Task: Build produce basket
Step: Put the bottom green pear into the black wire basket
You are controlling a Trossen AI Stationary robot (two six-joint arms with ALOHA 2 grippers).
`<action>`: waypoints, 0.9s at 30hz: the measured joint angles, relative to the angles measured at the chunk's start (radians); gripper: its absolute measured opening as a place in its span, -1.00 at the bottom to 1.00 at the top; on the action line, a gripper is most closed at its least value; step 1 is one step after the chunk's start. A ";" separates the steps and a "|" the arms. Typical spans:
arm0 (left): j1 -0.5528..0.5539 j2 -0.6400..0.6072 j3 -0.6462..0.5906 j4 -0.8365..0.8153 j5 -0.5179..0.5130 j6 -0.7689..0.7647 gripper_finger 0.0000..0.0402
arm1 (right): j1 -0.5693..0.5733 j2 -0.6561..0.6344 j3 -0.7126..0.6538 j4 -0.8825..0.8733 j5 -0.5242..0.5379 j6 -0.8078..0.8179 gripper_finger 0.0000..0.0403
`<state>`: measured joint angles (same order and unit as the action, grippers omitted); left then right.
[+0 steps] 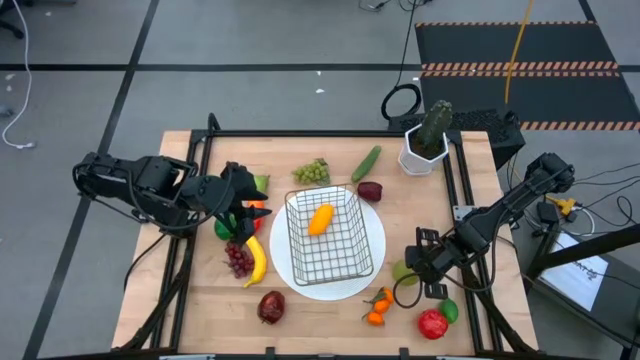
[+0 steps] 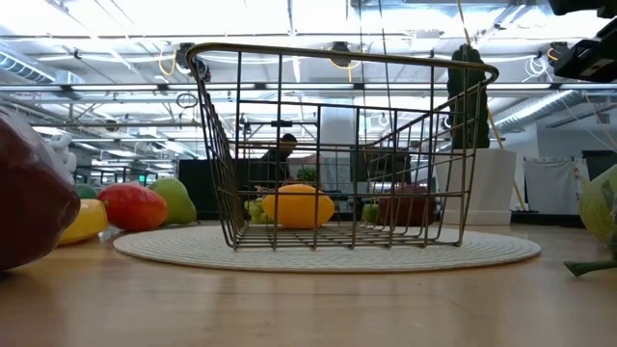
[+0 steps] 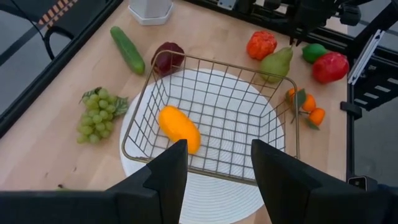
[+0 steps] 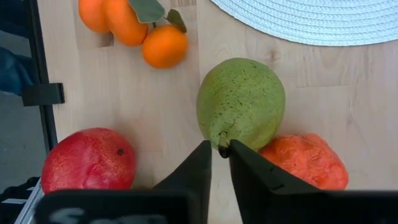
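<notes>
While both arms hang over the wooden table (image 1: 200,300), the round white plate (image 1: 378,240) sits near its middle with the wire basket (image 1: 345,262) standing on it. From the basket's centre in the high view, clock directions place the rest.

Inside the basket lies one orange pepper (image 1: 320,219), toward its 11 o'clock corner. The left arm reaches in from 9 o'clock, and the left gripper (image 3: 217,162) hovers at the basket's near rim with its fingers spread apart, empty. The right arm comes in from 3 o'clock; the right gripper (image 4: 219,163) is low at 4 o'clock, its fingers nearly closed around the stem of a green pear (image 4: 241,101), whose body lies free on the wood.

At 1 o'clock stands a white pot with a cactus (image 1: 428,140). A cucumber (image 1: 366,163) lies at 12 to 1 o'clock, with a dark red apple (image 1: 370,190) just beside the plate's rim below it. Green grapes (image 1: 311,172) lie at 11 o'clock. A banana (image 1: 256,260) and purple grapes (image 1: 238,260) lie together at 8 to 9 o'clock, a dark red fruit (image 1: 271,306) at 7 o'clock. Tangerines (image 1: 378,306) sit at 5 o'clock, a red tomato (image 1: 432,323) and a lime (image 1: 449,310) beyond them toward the corner. An orange-red fruit (image 4: 305,162) touches the pear.
</notes>
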<state>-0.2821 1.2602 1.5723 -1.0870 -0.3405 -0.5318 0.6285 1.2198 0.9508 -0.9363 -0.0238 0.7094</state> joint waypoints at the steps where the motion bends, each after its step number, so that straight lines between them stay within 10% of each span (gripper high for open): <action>1: 0.000 0.000 0.000 0.000 -0.001 0.002 -0.12 | 0.000 0.000 0.000 0.000 0.000 0.000 -0.83; 27: 0.002 0.000 0.000 -0.001 -0.002 0.030 -0.12 | -0.023 -0.165 0.000 0.220 -0.005 0.230 -0.98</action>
<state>-0.2798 1.2606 1.5723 -1.0878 -0.3423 -0.5018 0.6050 1.0544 0.9506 -0.7162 -0.0284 0.9398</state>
